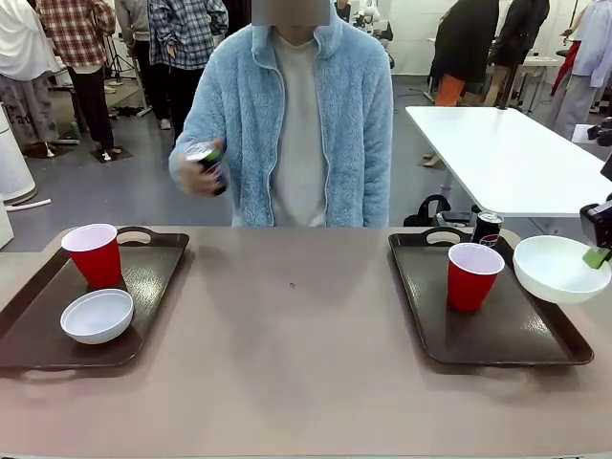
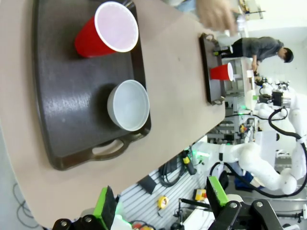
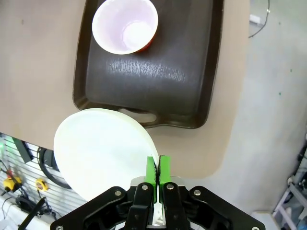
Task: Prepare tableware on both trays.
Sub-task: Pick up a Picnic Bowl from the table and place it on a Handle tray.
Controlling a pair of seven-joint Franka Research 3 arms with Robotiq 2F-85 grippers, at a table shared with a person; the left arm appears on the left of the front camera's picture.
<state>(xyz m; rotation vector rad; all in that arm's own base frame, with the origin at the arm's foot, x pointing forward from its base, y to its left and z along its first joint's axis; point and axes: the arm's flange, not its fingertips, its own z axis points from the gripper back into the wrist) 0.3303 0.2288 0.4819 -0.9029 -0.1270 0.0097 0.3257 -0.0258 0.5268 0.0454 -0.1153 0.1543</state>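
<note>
Right gripper fingers clamp one of two bowls; left gripper fingers apart; two cups, two trays; front view adds two cans.

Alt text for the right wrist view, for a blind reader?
The right claw pinches the rim of a white bowl, held beside a dark brown tray. A red cup stands on the tray.

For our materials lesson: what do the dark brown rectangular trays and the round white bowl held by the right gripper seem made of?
Dark brown trays: likely plastic, semi-gloss, showing streaky glare. Round white bowl pinched at its rim by the right gripper: probably plastic, smooth, uniformly matte; ceramic can't be excluded.
</note>
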